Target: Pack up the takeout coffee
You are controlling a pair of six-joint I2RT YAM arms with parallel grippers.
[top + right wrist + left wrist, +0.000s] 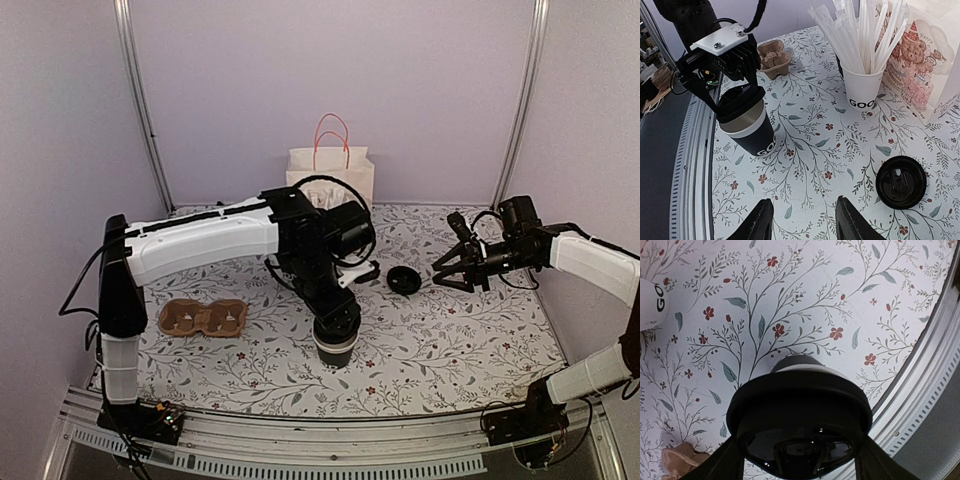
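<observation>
Lidding, it seems: left gripper [337, 322] pinches the lid [800, 400] onto the cup [757, 137] by the near edge of the counter [450, 330]; next, press it square. Right gripper [802, 205] gapes, empty.

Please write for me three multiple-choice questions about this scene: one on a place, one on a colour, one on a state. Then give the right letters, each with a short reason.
1. Where does the loose lid lie? A in the paper bag; B flat on the tablecloth; C in the cardboard carrier.
2. What colour is the cup of wrapped straws? A white; B red; C green.
3. What does the left hand hold? A a straw; B nothing; C the black lid over the dark cup.
Answers: 1 B, it lies on the floral cloth; 2 A, its wall is white with black letters; 3 C, its fingers clamp that lid's rim.
</observation>
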